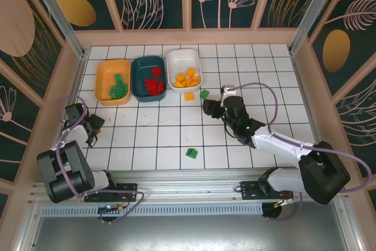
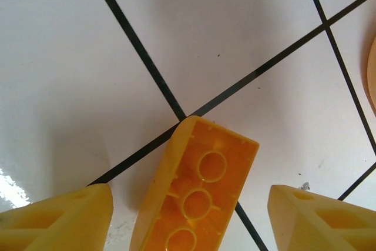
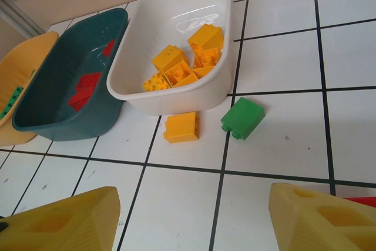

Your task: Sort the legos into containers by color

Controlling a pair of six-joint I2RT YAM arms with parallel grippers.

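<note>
In the left wrist view a yellow lego (image 2: 197, 189) lies on the tile floor, hollow underside up. It sits between the fingers of my left gripper (image 2: 191, 221), which is open with a small gap on each side. From above, my left gripper (image 1: 93, 126) is at the far left, below the orange container (image 1: 103, 69). The teal container (image 1: 139, 66) holds red legos and the white container (image 1: 176, 57) holds yellow ones. My right gripper (image 3: 194, 221) is open and empty. It stands short of a loose yellow lego (image 3: 181, 127) and a green lego (image 3: 242, 117) beside the white container (image 3: 176, 101).
Another green lego (image 1: 191, 153) lies alone on the tiles near the front middle. A sliver of red (image 3: 361, 201) peeks out behind my right finger. The left wall (image 1: 70, 86) runs close to my left arm.
</note>
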